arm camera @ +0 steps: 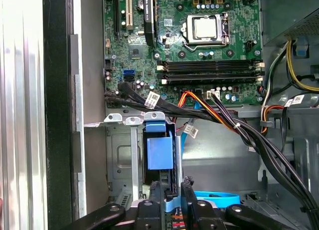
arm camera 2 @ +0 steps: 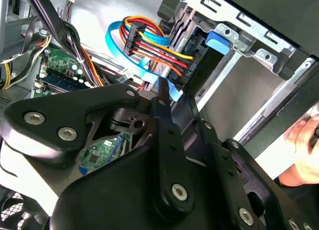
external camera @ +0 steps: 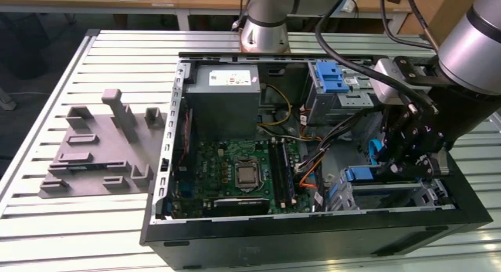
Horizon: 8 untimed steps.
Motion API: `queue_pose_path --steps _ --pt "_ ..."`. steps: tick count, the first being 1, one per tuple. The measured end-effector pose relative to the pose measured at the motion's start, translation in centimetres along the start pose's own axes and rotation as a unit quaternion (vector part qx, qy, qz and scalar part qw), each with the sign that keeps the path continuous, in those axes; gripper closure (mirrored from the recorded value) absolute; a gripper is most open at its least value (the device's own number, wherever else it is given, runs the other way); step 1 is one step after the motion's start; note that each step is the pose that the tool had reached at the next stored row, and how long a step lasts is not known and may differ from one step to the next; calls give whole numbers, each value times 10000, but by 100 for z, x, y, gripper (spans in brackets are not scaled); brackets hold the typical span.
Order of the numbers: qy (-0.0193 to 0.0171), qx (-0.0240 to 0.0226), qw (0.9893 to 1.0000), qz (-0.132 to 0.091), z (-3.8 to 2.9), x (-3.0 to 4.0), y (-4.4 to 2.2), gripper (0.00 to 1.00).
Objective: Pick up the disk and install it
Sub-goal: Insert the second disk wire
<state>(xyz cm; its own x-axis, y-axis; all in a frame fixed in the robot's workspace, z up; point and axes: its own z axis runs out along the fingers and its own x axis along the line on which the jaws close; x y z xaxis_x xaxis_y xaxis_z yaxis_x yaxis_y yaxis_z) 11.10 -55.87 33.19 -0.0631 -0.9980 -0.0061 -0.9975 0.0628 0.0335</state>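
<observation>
One disk [arm camera: 160, 152], one end effector [arm camera: 171, 190] not yet gripping

No print can be read on any label here.

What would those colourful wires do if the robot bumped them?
Probably bend and flop aside: the coloured wires look thin and hang in loose curves. They likely wouldn't travel far, because they end in a black plug that seems pushed into something.
</observation>
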Motion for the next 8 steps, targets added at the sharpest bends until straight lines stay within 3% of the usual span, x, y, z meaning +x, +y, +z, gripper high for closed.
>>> queue_pose_path --steps 8 --pt "-1 0 10000 0 -82 -1 3 69"
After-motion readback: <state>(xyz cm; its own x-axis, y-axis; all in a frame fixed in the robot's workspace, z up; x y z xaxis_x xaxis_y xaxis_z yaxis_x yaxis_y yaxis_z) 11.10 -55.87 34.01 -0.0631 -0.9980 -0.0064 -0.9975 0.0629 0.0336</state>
